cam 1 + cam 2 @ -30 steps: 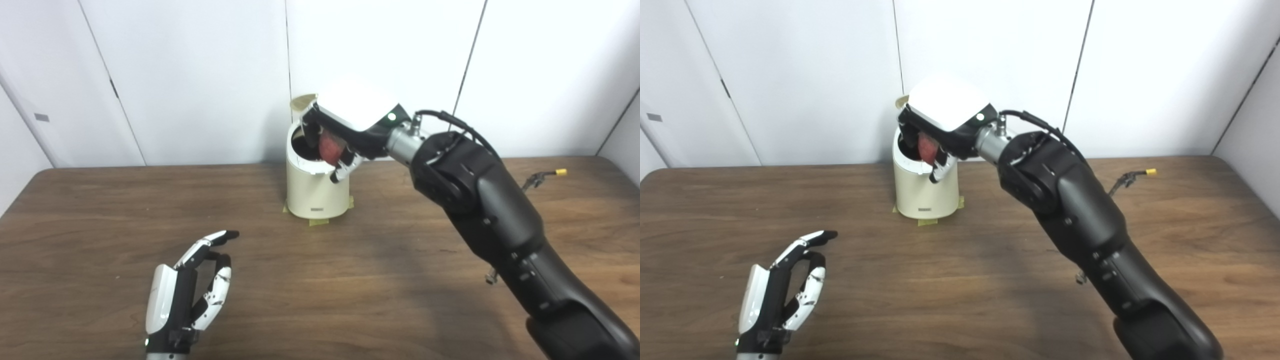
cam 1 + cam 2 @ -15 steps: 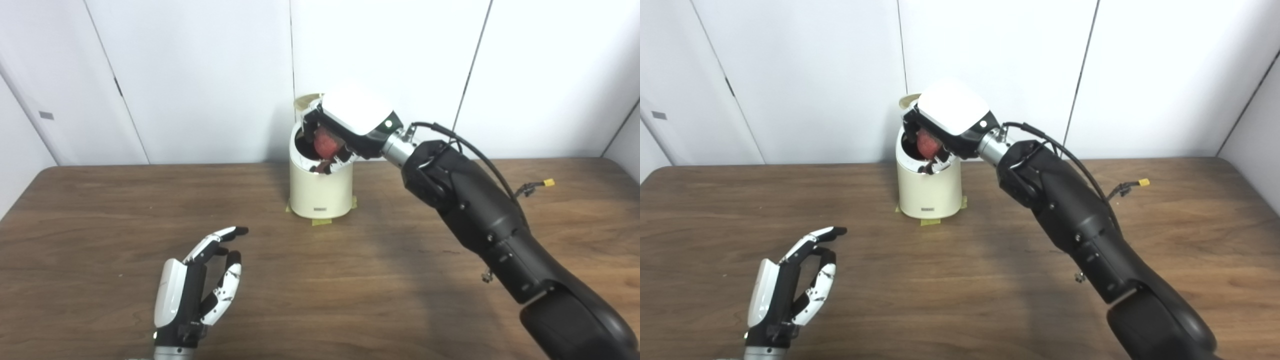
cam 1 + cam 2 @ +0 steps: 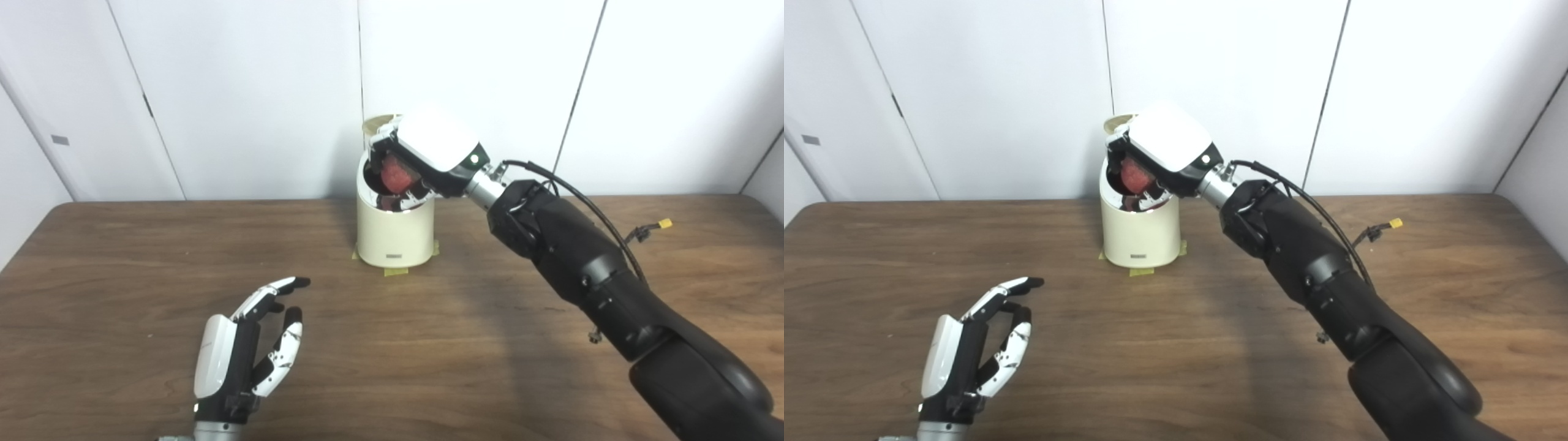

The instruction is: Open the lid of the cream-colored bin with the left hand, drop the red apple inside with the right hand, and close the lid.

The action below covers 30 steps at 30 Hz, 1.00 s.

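Red apple point(image 3: 395, 177) upper centre, gripped in right hand point(image 3: 432, 153) fingers over open cream-colored bin point(image 3: 395, 236), lid point(image 3: 375, 122) up; left hand point(image 3: 245, 355) lower left, empty, fingers spread; mid-drop, next: release, then close lid.

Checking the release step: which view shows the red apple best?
Left eye view: the red apple shows between the right hand fingers over the bin opening. Right eye view shows it too, slightly more covered.
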Tool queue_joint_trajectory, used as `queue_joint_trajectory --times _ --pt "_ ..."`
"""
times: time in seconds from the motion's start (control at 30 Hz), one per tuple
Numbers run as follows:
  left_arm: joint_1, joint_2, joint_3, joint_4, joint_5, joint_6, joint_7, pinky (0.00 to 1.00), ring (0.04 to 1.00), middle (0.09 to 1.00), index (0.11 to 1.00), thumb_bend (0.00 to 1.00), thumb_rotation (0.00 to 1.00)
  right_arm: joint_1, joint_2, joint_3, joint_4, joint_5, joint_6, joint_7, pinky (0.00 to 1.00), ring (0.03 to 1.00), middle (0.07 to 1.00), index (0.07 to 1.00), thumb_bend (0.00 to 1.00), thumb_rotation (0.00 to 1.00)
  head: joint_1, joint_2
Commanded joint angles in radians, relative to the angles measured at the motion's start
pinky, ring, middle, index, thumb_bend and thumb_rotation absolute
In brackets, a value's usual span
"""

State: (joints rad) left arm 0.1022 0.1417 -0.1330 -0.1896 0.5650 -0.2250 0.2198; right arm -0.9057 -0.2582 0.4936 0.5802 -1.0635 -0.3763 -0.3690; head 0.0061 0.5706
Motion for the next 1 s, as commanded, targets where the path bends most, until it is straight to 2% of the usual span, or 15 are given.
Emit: queue_joint_trajectory --times 0.0,0.17,0.23,0.3,0.4,0.43,0.5,0.57,0.8,0.97 --pt "-0.004 -0.046 -0.016 0.023 0.015 -0.004 0.012 0.66 0.764 0.771 0.746 0.16 0.72 -0.060 -0.008 0.000 -0.010 -0.002 0.000 -0.041 0.39 0.496 0.528 0.424 0.50 0.00 0.000 0.001" --pt "-0.004 -0.043 -0.019 0.019 0.013 0.005 0.008 0.66 0.763 0.771 0.745 0.15 0.72 -0.056 -0.015 0.008 -0.018 -0.010 0.025 -0.032 0.41 0.526 0.554 0.454 0.49 0.00 0.000 0.001" --pt "-0.005 -0.041 -0.020 0.019 0.016 0.007 0.007 0.66 0.765 0.772 0.747 0.15 0.73 -0.055 -0.017 0.011 -0.018 -0.014 0.030 -0.034 0.43 0.574 0.571 0.464 0.49 0.00 -0.001 0.001" --pt "-0.006 -0.039 -0.020 0.019 0.018 0.007 0.007 0.66 0.763 0.771 0.746 0.15 0.73 -0.054 -0.019 0.014 -0.020 -0.023 0.038 -0.042 0.47 0.595 0.626 0.482 0.51 0.09 -0.003 0.000" --pt "-0.006 -0.039 -0.020 0.021 0.013 0.006 0.007 0.66 0.763 0.771 0.745 0.16 0.73 -0.052 -0.019 0.017 -0.026 -0.038 0.053 -0.051 0.48 0.607 0.661 0.490 0.52 0.12 -0.005 0.001" --pt "-0.006 -0.039 -0.020 0.024 0.011 0.003 0.008 0.67 0.764 0.771 0.745 0.15 0.73 -0.051 -0.020 0.019 -0.029 -0.045 0.062 -0.055 0.49 0.621 0.680 0.582 0.80 0.04 -0.006 0.001" --pt "-0.007 -0.038 -0.020 0.028 0.008 -0.002 0.010 0.67 0.765 0.772 0.745 0.15 0.71 -0.049 -0.020 0.019 -0.034 -0.054 0.077 -0.051 0.49 0.635 0.697 0.626 0.90 0.01 -0.007 0.000" --pt "-0.007 -0.038 -0.020 0.028 0.006 0.001 0.008 0.67 0.766 0.773 0.746 0.15 0.70 -0.043 -0.020 0.016 -0.052 -0.060 0.104 -0.022 0.50 0.661 0.726 0.661 0.92 0.01 -0.007 -0.001" --pt "-0.007 -0.035 -0.020 0.029 0.016 0.006 0.008 0.67 0.765 0.773 0.748 0.15 0.72 -0.027 -0.024 0.013 -0.110 -0.063 0.184 0.079 0.64 0.803 0.866 0.805 0.94 0.05 -0.010 -0.002" --pt "-0.007 -0.034 -0.020 0.030 0.010 0.001 0.008 0.66 0.761 0.772 0.745 0.14 0.68 -0.022 -0.026 0.008 -0.128 -0.052 0.195 0.110 0.66 0.832 0.889 0.826 0.95 0.06 -0.011 -0.002"
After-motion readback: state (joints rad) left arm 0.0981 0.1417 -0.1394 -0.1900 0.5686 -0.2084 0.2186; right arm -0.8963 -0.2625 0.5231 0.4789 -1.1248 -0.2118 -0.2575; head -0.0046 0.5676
